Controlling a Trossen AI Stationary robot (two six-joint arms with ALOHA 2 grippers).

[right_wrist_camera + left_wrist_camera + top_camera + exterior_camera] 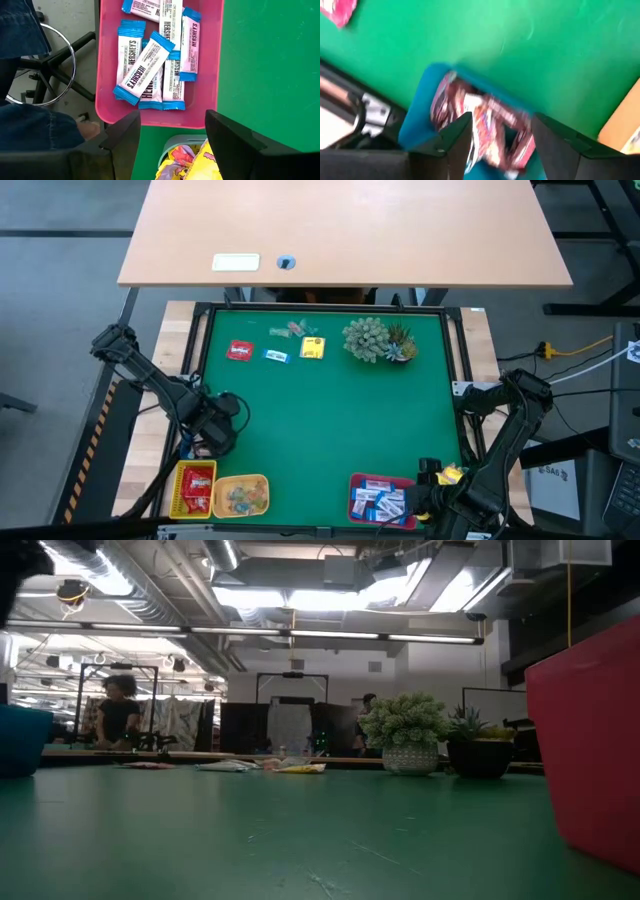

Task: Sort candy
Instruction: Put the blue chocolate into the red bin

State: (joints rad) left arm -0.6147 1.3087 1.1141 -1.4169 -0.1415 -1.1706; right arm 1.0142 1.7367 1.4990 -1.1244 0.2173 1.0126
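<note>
Left claw [497, 142] stands with fingers spread over a blue tray [422, 107], its dark red candy [485, 127] lying released inside. Right claw [172, 135], also spread and empty, waits over the pink tray [110, 107] at the lower right of the high view. Most sweets seem sorted already; several loose candies [277, 346] remain at the upper left. Blue-and-white bars [145, 67] lie mostly parallel, long axes along the tray.

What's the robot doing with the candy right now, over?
Left end effector open over blue tray of dark red candy. Right end effector open beside pink tray of blue-and-white bars. More candy unsorted by plant. Nothing blocking.
</note>
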